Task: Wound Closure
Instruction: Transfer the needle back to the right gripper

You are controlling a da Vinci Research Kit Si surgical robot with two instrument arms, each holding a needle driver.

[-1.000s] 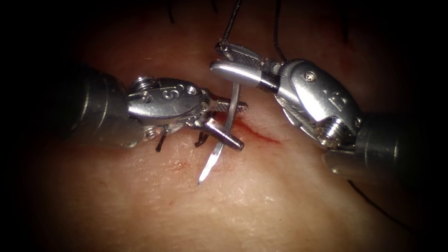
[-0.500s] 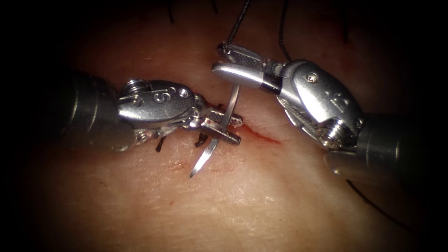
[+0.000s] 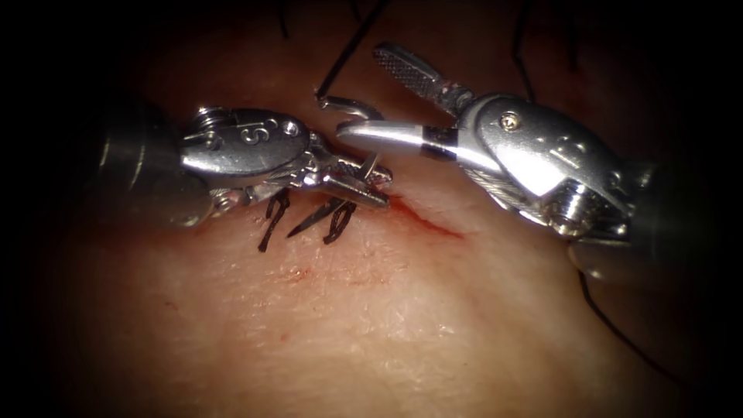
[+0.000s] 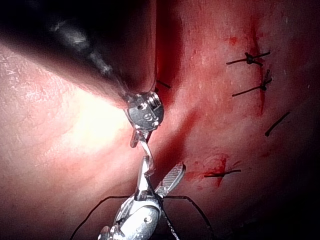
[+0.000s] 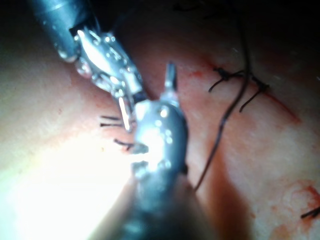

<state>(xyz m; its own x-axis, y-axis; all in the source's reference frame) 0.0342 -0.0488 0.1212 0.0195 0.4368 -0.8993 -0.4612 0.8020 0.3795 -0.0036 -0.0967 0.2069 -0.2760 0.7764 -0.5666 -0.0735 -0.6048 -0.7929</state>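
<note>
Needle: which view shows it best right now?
Endoscope view. The needle is clamped in the left gripper, its tip free above the tissue, its swaged end by the open right gripper. In the left wrist view it is a thin sliver. In the right wrist view I can't make it out.

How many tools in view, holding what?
2. Left tool, at the cut's left end, grips the needle mid-curve, needle out of the tissue. Right tool, from the right, open, holds nothing.
</note>
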